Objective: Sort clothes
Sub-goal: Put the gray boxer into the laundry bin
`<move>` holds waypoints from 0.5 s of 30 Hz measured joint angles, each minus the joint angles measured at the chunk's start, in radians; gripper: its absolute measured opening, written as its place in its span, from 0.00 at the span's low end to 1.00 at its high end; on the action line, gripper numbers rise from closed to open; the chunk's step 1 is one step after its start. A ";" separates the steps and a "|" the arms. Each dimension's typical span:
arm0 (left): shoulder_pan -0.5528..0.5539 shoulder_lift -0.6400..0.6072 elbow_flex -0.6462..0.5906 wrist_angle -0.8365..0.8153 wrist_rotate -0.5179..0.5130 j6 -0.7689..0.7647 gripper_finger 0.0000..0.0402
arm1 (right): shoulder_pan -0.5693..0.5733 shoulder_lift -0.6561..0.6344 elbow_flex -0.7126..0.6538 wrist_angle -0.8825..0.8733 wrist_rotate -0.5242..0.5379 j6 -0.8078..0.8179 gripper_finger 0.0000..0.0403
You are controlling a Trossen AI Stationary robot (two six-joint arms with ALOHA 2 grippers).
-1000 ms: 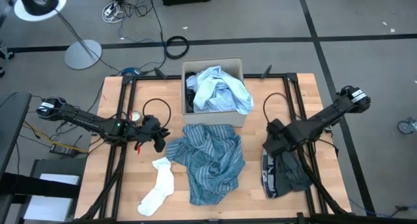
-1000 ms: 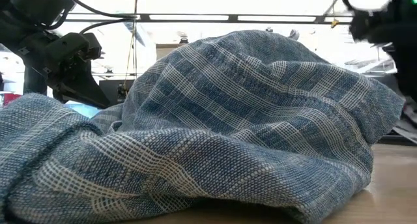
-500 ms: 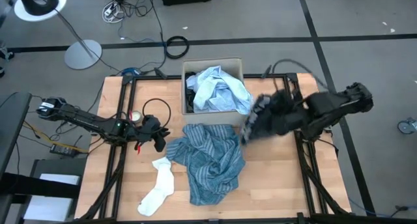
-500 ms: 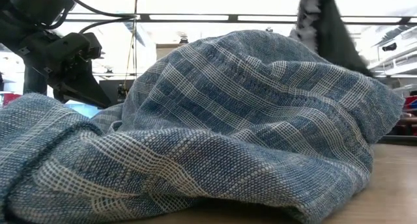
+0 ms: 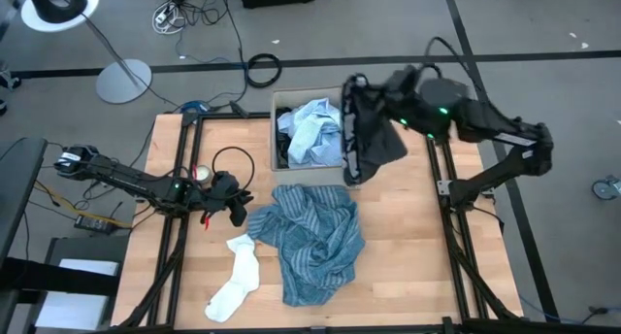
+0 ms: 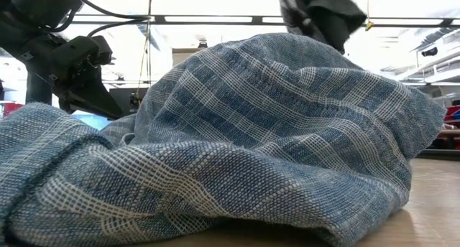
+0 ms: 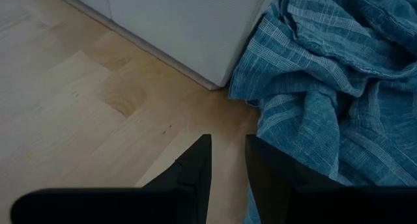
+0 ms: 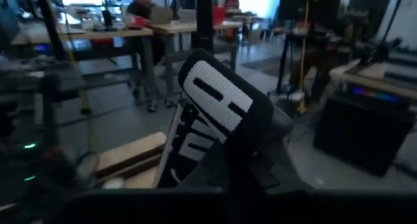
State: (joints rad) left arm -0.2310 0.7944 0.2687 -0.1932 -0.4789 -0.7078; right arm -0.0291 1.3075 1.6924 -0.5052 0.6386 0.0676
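My right gripper (image 5: pixel 355 85) is raised over the right side of the grey box (image 5: pixel 281 103) and is shut on a black piece with a grey-white patterned band (image 5: pixel 371 140). The piece also shows in the right wrist view (image 8: pixel 215 97) and at the top of the low view (image 6: pixel 316 10). A pale blue shirt (image 5: pixel 325 130) lies in the box. The blue striped shirt (image 5: pixel 315 237) lies crumpled on the table in front of the box. A white sock (image 5: pixel 236 276) lies to its left. My left gripper (image 5: pixel 233 206) is low at the shirt's left edge, its fingers (image 7: pixel 228 165) narrowly open and empty. My right gripper holds the black piece by a bunched upper part (image 5: pixel 357 93), reaching in from the table's right side. The cloth covers the fingers in the right wrist view (image 8: pixel 225 152), so the hold itself is hidden. The piece hangs slack below the gripper, lifted clear of the table, with its lower end (image 5: pixel 359 174) at the box's right front corner.
A small tape roll (image 5: pixel 201 174) lies by the left arm. The box's pale wall (image 7: pixel 182 22) stands just beyond my left gripper. Bare wood shows at the table's right half (image 5: pixel 417 256). People and desks show in the room behind (image 8: pixel 140 9).
My right gripper has lifted the black patterned piece off the table's near right part. It has swung up and toward the far left, to the box. The piece has come clear of the table and now hangs beside the box's right side.
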 joint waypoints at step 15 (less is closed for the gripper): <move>0.000 0.000 0.000 -0.006 0.000 0.001 0.25 | -0.306 0.328 -0.002 0.372 -0.468 -0.087 0.02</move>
State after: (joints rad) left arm -0.2312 0.7944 0.2687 -0.1997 -0.4789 -0.7071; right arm -0.3351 1.6356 1.6905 -0.1335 0.1711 -0.0190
